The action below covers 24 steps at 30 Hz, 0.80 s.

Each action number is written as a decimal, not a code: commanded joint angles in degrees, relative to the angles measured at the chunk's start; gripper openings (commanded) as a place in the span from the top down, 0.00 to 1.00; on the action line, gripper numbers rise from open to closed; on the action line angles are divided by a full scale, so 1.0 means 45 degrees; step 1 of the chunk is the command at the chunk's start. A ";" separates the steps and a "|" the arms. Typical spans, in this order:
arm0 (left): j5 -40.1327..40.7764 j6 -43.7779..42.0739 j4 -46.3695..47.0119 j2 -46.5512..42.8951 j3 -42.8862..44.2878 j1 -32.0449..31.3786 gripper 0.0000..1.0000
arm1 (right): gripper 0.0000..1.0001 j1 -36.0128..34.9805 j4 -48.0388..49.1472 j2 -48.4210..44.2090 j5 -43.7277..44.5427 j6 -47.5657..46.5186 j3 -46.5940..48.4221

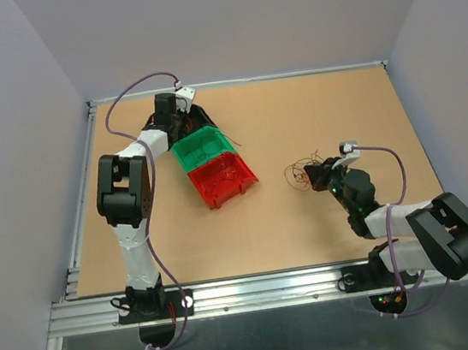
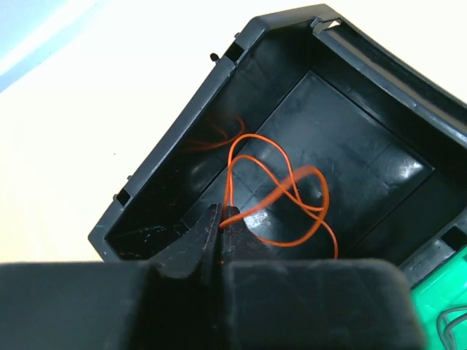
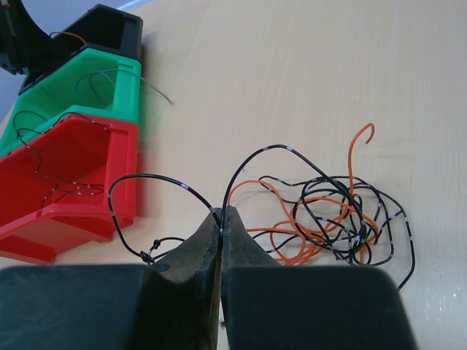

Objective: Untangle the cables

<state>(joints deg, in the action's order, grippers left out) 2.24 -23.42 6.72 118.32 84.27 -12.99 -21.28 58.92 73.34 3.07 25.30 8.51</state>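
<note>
A tangle of thin black and orange cables [image 3: 332, 211] lies on the table, seen small in the top view [image 1: 303, 173]. My right gripper [image 3: 222, 211] is shut on a black cable [image 3: 175, 182] that loops out to both sides of its tips. My left gripper [image 2: 221, 213] is shut on an orange cable [image 2: 281, 193] that hangs in loops inside the black bin [image 2: 350, 131]. In the top view the left gripper [image 1: 177, 124] is over the black bin at the back left and the right gripper [image 1: 320, 172] is at the tangle.
A green bin [image 1: 202, 147] and a red bin [image 1: 222, 179] stand in a row next to the black bin [image 1: 196, 115]. The green bin [image 3: 80, 87] holds a thin grey wire and the red bin [image 3: 66, 182] holds black wires.
</note>
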 commanded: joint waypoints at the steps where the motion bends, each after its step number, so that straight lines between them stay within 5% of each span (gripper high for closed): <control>1: 0.0225 0.0145 0.0029 -0.0629 0.0434 0.0055 0.82 | 1.00 0.0060 0.0501 0.0186 -0.0233 -0.0134 0.0295; 14: 0.0107 0.0771 0.0420 -0.2719 -0.0699 0.0075 0.58 | 1.00 0.0060 0.0521 0.0480 -0.1287 -0.0251 0.0530; 24: -0.0803 0.0773 0.1064 -0.3910 -0.1655 -0.0139 0.55 | 0.99 0.0060 0.0677 -0.0204 -0.2654 -0.0427 0.0276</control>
<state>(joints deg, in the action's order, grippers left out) 2.57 -20.03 8.40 105.73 78.96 -13.02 -21.28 59.00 73.80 -5.43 24.77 8.73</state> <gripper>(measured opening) 0.440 0.023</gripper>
